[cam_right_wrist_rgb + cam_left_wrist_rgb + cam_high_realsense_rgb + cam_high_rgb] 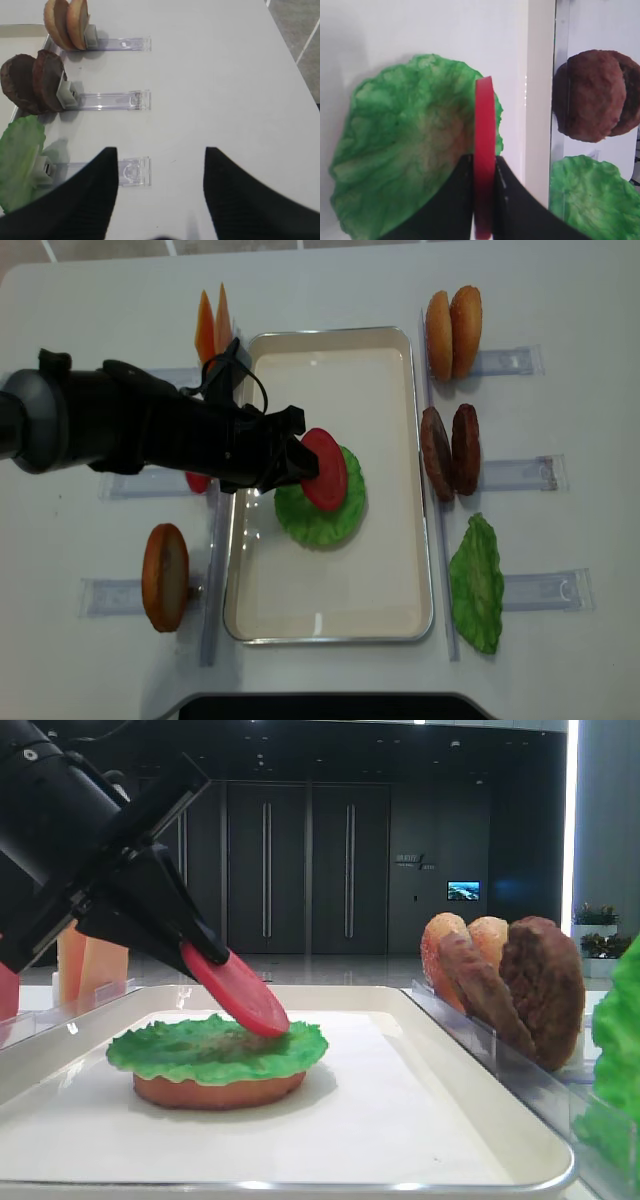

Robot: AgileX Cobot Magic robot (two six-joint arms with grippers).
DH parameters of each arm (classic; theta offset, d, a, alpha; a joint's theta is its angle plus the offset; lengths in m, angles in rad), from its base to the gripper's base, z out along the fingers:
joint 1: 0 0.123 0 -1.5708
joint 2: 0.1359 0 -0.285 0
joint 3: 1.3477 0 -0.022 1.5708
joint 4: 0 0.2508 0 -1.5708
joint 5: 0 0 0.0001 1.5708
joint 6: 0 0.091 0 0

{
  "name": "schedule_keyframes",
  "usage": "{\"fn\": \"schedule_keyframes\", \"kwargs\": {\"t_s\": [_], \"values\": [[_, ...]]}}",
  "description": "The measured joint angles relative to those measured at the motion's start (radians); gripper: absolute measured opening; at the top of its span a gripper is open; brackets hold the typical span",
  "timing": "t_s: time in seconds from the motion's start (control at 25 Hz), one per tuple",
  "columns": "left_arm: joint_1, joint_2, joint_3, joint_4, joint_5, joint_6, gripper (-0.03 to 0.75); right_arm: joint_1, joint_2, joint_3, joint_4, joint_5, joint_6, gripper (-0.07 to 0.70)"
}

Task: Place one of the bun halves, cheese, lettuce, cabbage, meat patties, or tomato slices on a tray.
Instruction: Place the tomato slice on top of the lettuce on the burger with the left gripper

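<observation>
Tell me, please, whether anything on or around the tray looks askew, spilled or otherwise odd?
Nothing is spilled or damaged. The only tilted item is the tomato slice, pinched on edge in the left gripper above the lettuce on the tray; that looks like placing, not a fault.

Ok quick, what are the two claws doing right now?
Left claw: closed on a tomato slice, tilted over the lettuce.
Right claw: open, holding nothing.

L gripper (300,462): clamped, angled down | R gripper (161,192): jaws apart
</observation>
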Motion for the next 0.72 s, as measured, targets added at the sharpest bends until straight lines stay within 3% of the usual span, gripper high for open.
{"fn": "schedule_keyframes", "kwargs": {"t_s": [0.4, 0.72], "values": [[0.0, 0.0, 0.0, 0.011, 0.0, 0.009, 0.071, 0.0, 0.0, 0.0, 0.0, 0.0, 0.0, 0.37], [0.0, 0.0, 0.0, 0.023, 0.005, -0.016, 0.397, 0.0, 0.0, 0.0, 0.0, 0.0, 0.0, 0.37]]}}
